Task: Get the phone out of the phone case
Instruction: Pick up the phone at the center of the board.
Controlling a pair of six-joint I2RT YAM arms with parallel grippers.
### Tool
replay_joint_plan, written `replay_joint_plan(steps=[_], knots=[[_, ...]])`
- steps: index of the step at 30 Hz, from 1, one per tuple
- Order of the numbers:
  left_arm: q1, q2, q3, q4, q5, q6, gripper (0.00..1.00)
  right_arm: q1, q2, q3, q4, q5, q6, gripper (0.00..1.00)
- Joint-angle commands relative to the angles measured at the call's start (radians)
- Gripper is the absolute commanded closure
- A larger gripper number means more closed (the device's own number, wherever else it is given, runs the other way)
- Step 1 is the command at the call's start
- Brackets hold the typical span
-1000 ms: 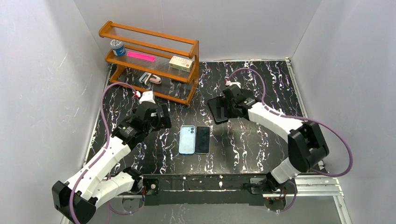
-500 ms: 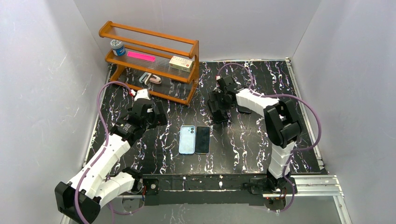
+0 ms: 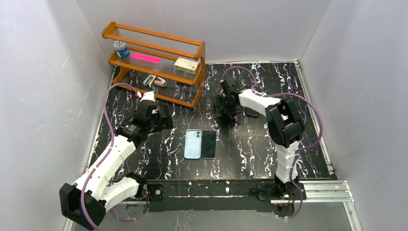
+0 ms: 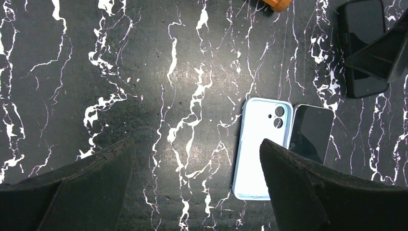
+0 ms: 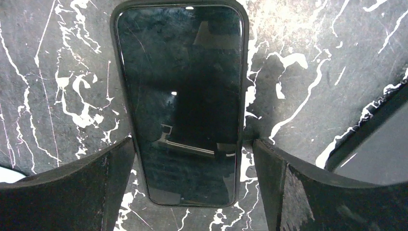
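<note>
Right claw (image 5: 192, 144) splayed wide, empty, over the phone (image 5: 180, 96) lying flat in its black case (image 5: 245, 72) on the tabletop (image 5: 308, 72)!
Danger: a squeeze could grab case and phone together, or skid it away. The left claw (image 4: 197, 183), also released, hovers well apart, bracing nothing.

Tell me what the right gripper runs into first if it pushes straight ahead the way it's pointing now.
Most likely the black-cased phone, lying screen up on the table, centred ahead of the right gripper, whose jaws stand open on either side of it. How much gap remains I cannot tell.
</note>
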Motion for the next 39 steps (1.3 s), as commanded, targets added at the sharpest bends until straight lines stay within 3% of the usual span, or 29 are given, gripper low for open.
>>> replay_joint_plan(steps=[1, 10, 14, 17, 28, 33, 39], knots=[[0.009, 0.004, 0.022, 0.004, 0.028, 0.021, 0.02, 0.01, 0.037, 0.033, -0.118, 0.059, -0.01, 0.01], [0.009, 0.012, 0.029, 0.007, 0.054, 0.037, 0.02, 0.047, 0.07, 0.054, -0.205, 0.112, -0.032, 0.02], [0.009, 0.015, 0.036, -0.001, 0.067, 0.044, 0.02, 0.051, 0.096, 0.058, -0.226, 0.121, -0.046, 0.08], [0.01, 0.015, 0.044, -0.006, 0.09, 0.051, 0.02, 0.052, 0.107, 0.048, -0.227, 0.162, -0.054, 0.16], [0.011, 0.067, 0.145, -0.057, 0.161, 0.082, 0.02, 0.041, -0.025, 0.057, -0.217, 0.073, -0.183, 0.78], [0.011, 0.105, 0.199, -0.076, 0.226, 0.077, 0.02, 0.042, -0.16, 0.023, -0.175, 0.025, -0.252, 0.98], [0.011, 0.175, 0.261, -0.096, 0.38, 0.047, 0.02, 0.042, -0.286, -0.022, -0.137, -0.08, -0.372, 0.99]])
